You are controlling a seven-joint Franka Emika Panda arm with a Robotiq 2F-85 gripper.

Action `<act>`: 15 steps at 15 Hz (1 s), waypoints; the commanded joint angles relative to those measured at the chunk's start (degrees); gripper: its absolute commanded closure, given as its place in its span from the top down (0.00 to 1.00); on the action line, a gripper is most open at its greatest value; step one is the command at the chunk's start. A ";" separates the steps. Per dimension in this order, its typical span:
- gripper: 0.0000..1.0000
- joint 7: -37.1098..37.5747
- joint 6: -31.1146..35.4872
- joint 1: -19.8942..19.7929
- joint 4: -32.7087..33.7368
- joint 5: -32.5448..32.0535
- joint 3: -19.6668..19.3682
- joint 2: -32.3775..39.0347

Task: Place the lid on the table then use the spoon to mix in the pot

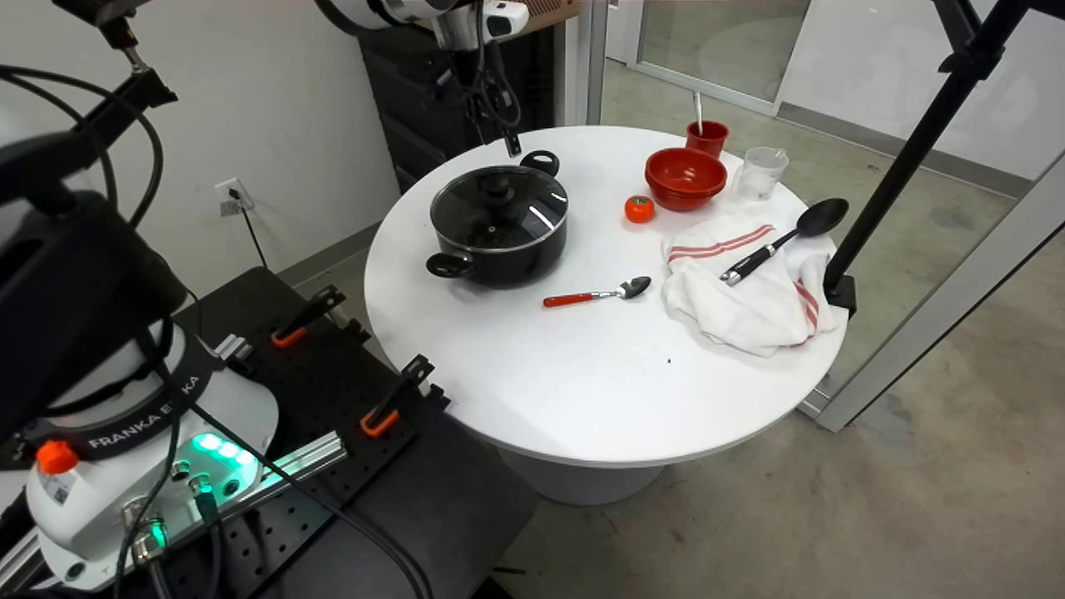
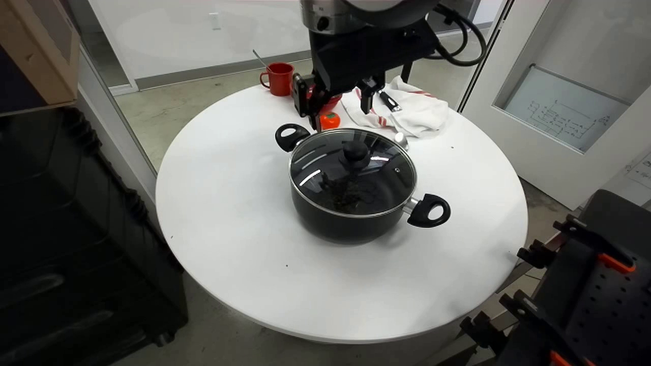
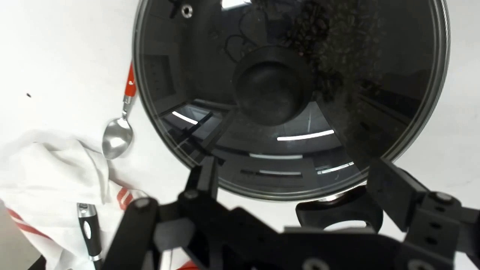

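One pincer [image 3: 294, 169] agape, one lid [image 2: 353, 175] on one two-handled pot [image 2: 339, 229], one red-handled spoon [image 1: 594, 295]

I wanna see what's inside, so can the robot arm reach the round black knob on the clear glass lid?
Probably yes: the black two-fingered gripper stands open near the lid, and nothing seems to block its way to the knob.

A white wall [image 1: 899, 66] is rising over a grey baseboard [image 1: 899, 148] and a mottled floor [image 1: 932, 516]. A black cabinet [image 2: 86, 234] is standing near a tan box [image 2: 40, 51], and a scribbled whiteboard [image 2: 559, 109] is showing well apart.
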 commanded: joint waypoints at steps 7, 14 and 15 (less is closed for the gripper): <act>1.00 1.89 -6.08 -7.16 -0.39 -1.07 6.01 -1.59; 1.00 1.64 -4.75 -9.03 -2.53 -0.59 8.17 -0.62; 1.00 1.48 -4.50 -9.13 -2.76 -0.39 8.44 -0.44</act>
